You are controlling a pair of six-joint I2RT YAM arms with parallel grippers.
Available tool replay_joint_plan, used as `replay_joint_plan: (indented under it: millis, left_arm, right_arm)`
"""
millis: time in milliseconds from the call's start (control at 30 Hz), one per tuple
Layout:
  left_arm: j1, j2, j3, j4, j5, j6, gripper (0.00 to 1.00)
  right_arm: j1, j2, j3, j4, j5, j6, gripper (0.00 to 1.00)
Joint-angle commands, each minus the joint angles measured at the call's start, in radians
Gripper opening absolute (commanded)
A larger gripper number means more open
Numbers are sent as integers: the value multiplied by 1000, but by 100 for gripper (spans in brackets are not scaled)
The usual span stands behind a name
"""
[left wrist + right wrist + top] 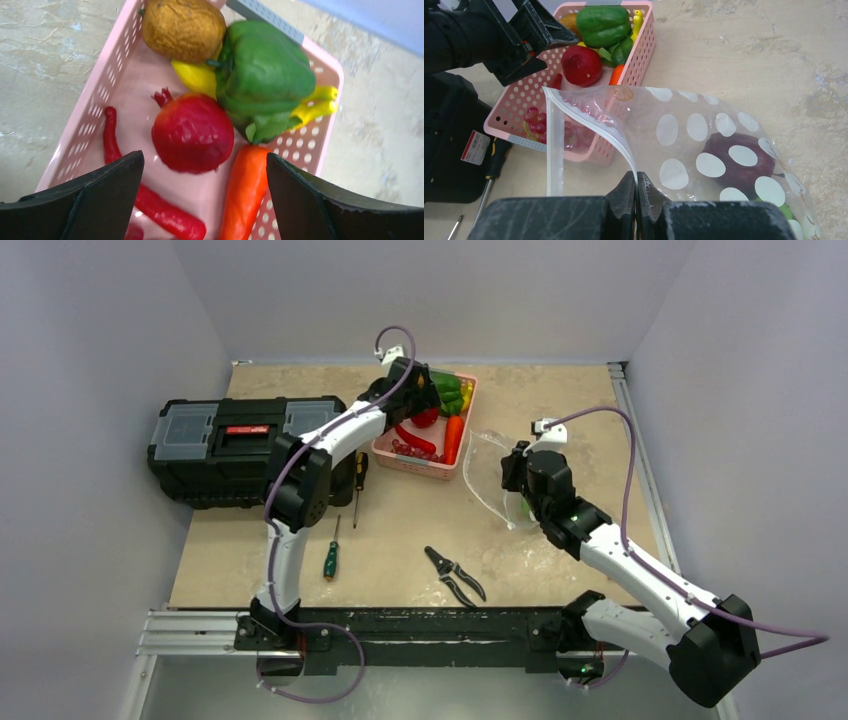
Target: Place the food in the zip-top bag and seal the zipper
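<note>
Nearest the right wrist camera, the right gripper (636, 184) has its two black jaws pressed fully together on the zipper (596, 120), the pale strip along the rim of the zip-top bag (684, 130). The pinch holds one lip up, so the mouth gapes toward the pink basket (644, 45) just beside it. The bag is clear with white dots and lies on the beige table (400, 530), on the robot's right of the basket. A maroon round fruit (736, 162) rests inside it, along with a green item too hidden to name. Over the basket, the left gripper (204, 165) hangs with its jaws spread wide and nothing between them. It is lined up on a red round fruit (192, 132) directly below. Around that fruit lie a green pepper (265, 75), an orange carrot (245, 190), a red chilli (150, 205), a brown round fruit (182, 27) and a yellow banana (320, 102). The toy food looks light, hard and glossy, so it is likely to slip. The red fruit is probably best gripped across its widest part, with the jaws coming down in the free space on either side. The bag looks thin, soft and crinkly and will sag wherever it is let go. The stiffer rim strip seems the only dependable place to hold it, both for keeping the mouth open and for pressing it shut later. A black toolbox (230, 445) sits at the table's left.
</note>
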State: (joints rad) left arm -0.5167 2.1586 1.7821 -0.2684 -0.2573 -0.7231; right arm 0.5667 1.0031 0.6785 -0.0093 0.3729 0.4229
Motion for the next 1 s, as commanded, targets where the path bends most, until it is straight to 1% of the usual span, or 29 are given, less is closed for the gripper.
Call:
replay_joint_plan:
  millis: [0,233,400,433,567,600,667,767,833,967]
  left_arm:
    - [15,54,30,179,17,-182,91]
    - [15,113,68,141,3,-307,84]
    - [14,138,76,127,-17,-329,79]
    - [15,139,75,123,-19,-332,78]
    - [14,131,56,132,3,-315,63]
    - [14,126,51,136,12,-301,62]
    - [11,110,43,128,24,-274,62]
    - [6,81,22,111,36,-230,76]
    - [0,62,2,107,43,-196,81]
    - [-18,47,-18,106,50,-127,83]
  right_arm:
    - [0,-12,1,51,2,-22,0]
    - [0,-17,-3,53,-4,-22,0]
    - [0,-25,-8,60,-13,-22,0]
    - [1,-27,-9,60,-14,-22,0]
    - [0,-33,-13,63,-13,-22,0]
    - [1,-34,-14,63,-14,-22,0]
    - [0,-38,-14,65,-16,-21,0]
    - [0,-43,-16,65,-20,-20,0]
    - [0,-47,-16,66,-24,-18,0]
    - [0,-50,-20,72,-31,-15,0]
